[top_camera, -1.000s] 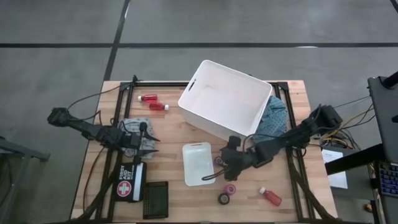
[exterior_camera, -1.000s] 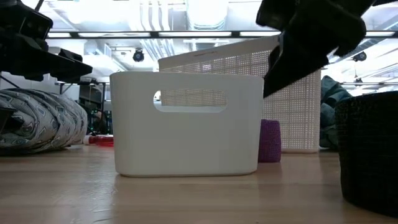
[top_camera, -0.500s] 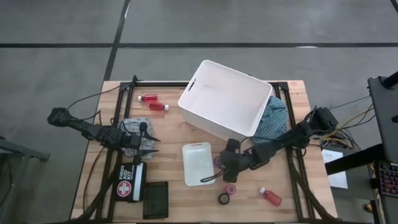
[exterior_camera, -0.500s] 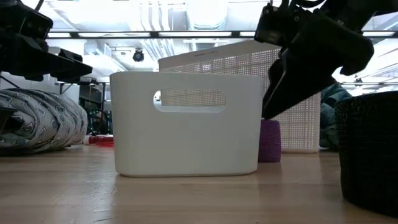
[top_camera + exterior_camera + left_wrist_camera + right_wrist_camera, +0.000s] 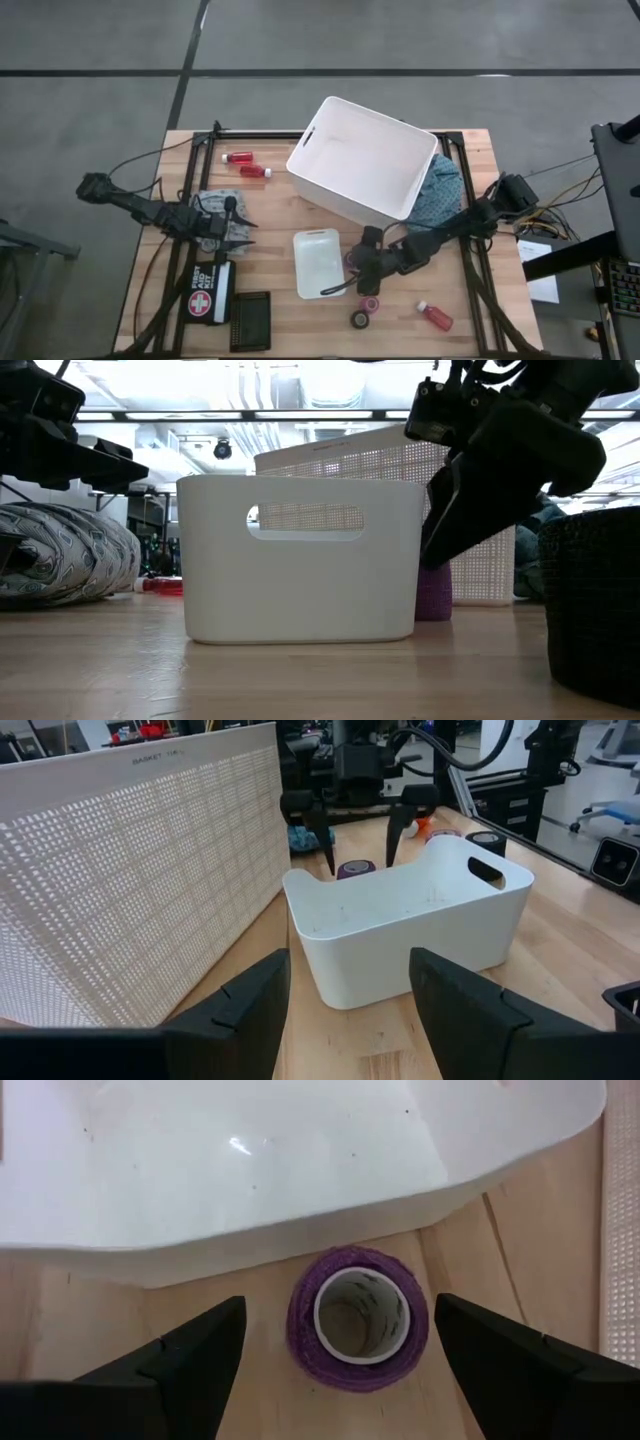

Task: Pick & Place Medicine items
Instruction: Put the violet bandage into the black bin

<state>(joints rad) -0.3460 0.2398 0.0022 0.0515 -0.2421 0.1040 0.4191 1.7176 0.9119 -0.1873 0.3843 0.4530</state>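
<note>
Right gripper point(image 5: 340, 1355) hangs directly over the purple tape roll point(image 5: 358, 1318), fingers spread wide to either side of it with nothing between them but the roll itself, untouched. That roll stands on end on the wood, tucked just beside the wall of the small white bin point(image 5: 250, 1170), and that is the tight spot: from above, the roll point(image 5: 352, 259) sits at the bin's right edge point(image 5: 318, 262), so the finger nearest the bin has very little room to come down. My read is that the risk here is that finger landing on the bin's rim or shoving the bin sideways, or one pad clipping the roll's top and tipping it so it rolls off along the table. The far side of the roll is open wood, so there is room to approach from there. Other items lie clear of the bin: a pink roll point(image 5: 371, 301) and a dark roll point(image 5: 360, 319) toward the front edge, one red bottle point(image 5: 435, 317) beyond them, two red bottles point(image 5: 247, 165) at the back, left of the big white basket point(image 5: 360, 160). Left gripper point(image 5: 236, 229) waits well left of the bin, jaws partly apart and empty.
</note>
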